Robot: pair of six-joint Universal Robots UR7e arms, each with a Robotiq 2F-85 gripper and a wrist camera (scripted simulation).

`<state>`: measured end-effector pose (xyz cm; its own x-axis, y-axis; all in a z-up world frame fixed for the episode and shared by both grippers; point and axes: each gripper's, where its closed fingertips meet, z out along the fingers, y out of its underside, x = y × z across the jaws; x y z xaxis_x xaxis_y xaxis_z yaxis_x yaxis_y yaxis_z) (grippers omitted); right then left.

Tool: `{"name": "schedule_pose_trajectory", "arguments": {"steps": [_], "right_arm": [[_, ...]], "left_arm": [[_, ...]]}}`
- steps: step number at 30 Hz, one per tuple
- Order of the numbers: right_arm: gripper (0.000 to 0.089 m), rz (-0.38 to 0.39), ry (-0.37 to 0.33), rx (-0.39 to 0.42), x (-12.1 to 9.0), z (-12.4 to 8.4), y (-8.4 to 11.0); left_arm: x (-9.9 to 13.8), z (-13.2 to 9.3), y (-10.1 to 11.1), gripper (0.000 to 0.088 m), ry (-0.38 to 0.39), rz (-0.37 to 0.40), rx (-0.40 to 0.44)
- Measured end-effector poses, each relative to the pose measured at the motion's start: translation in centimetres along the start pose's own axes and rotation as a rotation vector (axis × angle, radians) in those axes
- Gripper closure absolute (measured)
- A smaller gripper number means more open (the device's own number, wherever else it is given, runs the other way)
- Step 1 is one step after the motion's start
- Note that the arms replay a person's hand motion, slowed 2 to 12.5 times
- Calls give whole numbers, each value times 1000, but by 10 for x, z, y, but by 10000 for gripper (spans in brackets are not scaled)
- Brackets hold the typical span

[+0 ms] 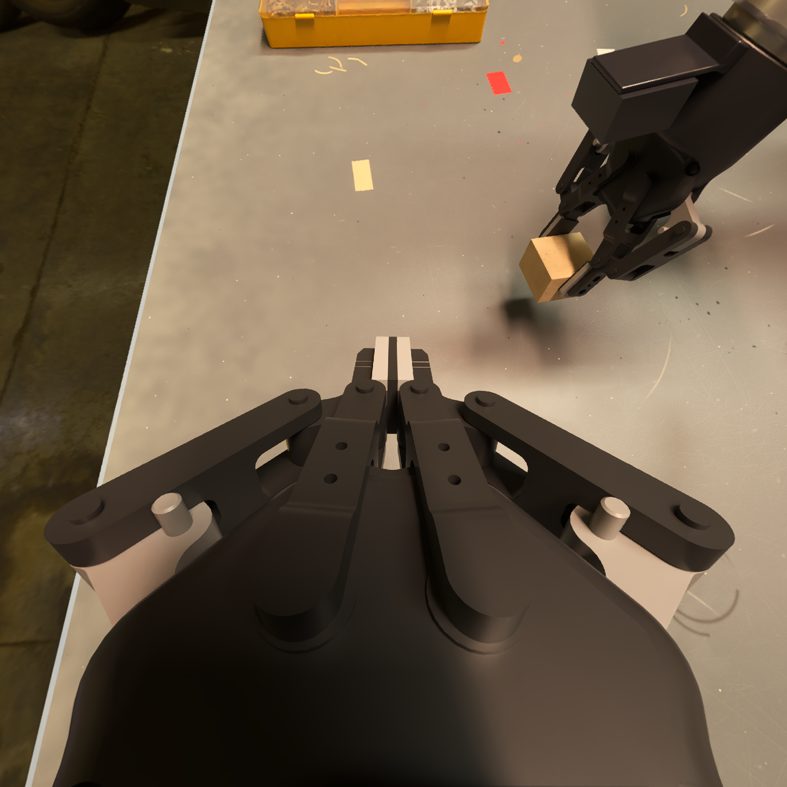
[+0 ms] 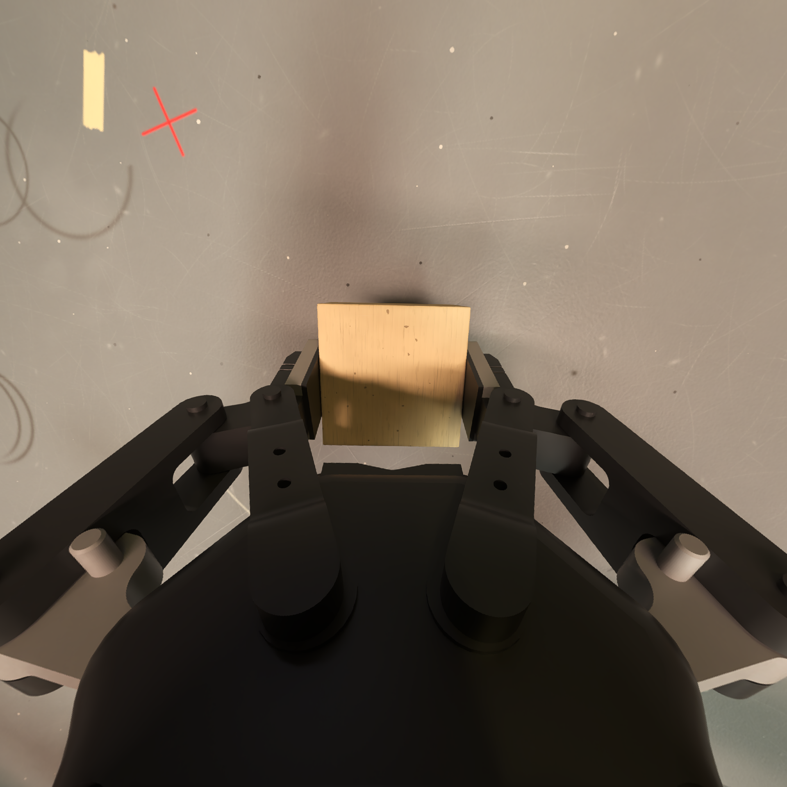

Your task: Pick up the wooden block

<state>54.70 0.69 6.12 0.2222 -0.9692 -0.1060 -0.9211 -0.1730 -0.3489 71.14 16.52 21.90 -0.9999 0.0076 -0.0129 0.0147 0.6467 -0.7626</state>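
The wooden block point(image 2: 392, 374) is a light tan cube held between the two pads of my right gripper point(image 2: 392, 383), which is shut on its left and right faces. In the left wrist view the block point(image 1: 551, 262) hangs a little above the grey table in the right gripper point(image 1: 562, 259), with its shadow on the table below it. My left gripper point(image 1: 392, 355) is shut and empty, its pads together, low over the table to the left of the block.
A yellow parts box point(image 1: 372, 25) stands at the far table edge. Flat tape marks lie on the table: a pale yellow strip point(image 1: 362, 175) and a red patch point(image 1: 498, 82). The table's left edge point(image 1: 140, 294) drops to a dark floor. A red cross point(image 2: 169, 122) is marked on the table.
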Motion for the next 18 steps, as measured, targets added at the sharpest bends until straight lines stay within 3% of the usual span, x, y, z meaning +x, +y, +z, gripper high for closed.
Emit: {"name": "schedule_pose_trajectory", "arguments": {"steps": [18], "right_arm": [[369,20,14,9,7,-5,-3]], "left_arm": [[0,0,0,882,1,11,-5]]}}
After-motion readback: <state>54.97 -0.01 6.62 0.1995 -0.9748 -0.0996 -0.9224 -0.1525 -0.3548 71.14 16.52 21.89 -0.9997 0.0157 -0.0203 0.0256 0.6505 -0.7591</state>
